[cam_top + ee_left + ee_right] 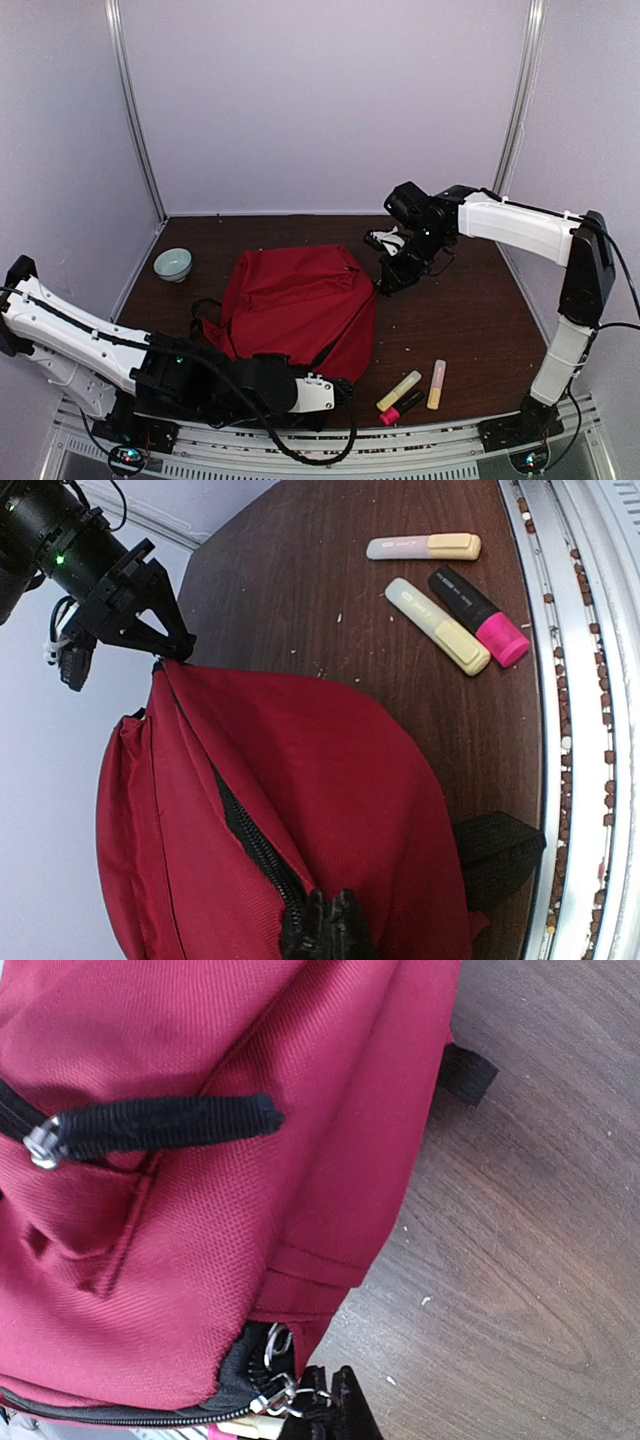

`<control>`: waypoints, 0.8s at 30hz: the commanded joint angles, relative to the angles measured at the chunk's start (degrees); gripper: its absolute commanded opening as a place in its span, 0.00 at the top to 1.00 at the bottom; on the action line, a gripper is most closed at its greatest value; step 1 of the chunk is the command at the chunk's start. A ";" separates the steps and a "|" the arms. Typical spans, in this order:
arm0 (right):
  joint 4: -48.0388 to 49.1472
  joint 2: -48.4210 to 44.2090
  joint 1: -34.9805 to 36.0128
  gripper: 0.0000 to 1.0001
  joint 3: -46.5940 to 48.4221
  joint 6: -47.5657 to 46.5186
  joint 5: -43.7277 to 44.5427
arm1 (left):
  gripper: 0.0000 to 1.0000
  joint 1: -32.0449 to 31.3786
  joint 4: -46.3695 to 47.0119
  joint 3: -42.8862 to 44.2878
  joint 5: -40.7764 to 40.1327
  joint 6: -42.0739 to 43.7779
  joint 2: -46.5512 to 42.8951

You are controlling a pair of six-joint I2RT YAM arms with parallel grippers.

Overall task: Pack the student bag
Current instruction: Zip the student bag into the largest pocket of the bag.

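Observation:
The student bag [300,300], a red backpack, lies flat in the middle of the table. My left gripper [335,385] is at its near edge. In the left wrist view its black fingertips [330,930] are shut on the red fabric beside the black zip [240,825]. My right gripper [383,283] is at the bag's far right corner. In the right wrist view it [330,1410] is shut on a small metal zip pull [278,1392] at the end of the main zip. A black strap pull [160,1120] hangs from the front pocket zip of the bag [200,1220].
Three highlighters lie on the table right of the bag: a yellow one [399,390], a pink and black one [402,408] and a peach one [436,384]. A pale green bowl [173,264] stands at the far left. A black bag strap [495,850] lies on the wood.

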 commanded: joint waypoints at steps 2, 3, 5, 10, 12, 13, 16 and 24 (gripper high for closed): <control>2.92 6.38 -5.60 1.00 9.93 0.51 13.90 | 1.00 -4.59 -12.17 -2.20 5.37 -5.09 -3.04; 2.76 7.21 -6.03 1.00 10.62 0.45 13.99 | 1.00 -4.72 -11.72 -2.49 5.47 -5.50 -3.54; 2.98 8.24 -6.60 1.00 11.11 0.64 13.91 | 1.00 -4.98 -10.51 -3.33 5.53 -5.74 -4.34; 5.02 7.44 -6.71 1.00 8.49 0.49 9.09 | 1.00 -5.13 -6.18 -4.15 4.49 -5.70 -5.16; 7.79 5.33 -6.69 1.00 5.14 0.89 5.42 | 1.00 -5.11 -2.19 -4.22 3.51 -4.38 -4.89; 9.44 4.15 -6.69 0.99 3.10 1.27 3.78 | 1.00 -5.11 -0.78 -3.84 2.39 -3.94 -4.59; 13.80 0.95 -6.69 0.84 -1.05 2.87 0.76 | 1.00 -3.35 1.73 -1.37 -0.02 -4.89 -3.91; 23.22 -8.30 -6.70 0.59 -6.97 8.76 6.90 | 0.03 8.31 -3.64 12.36 1.93 -14.43 -3.19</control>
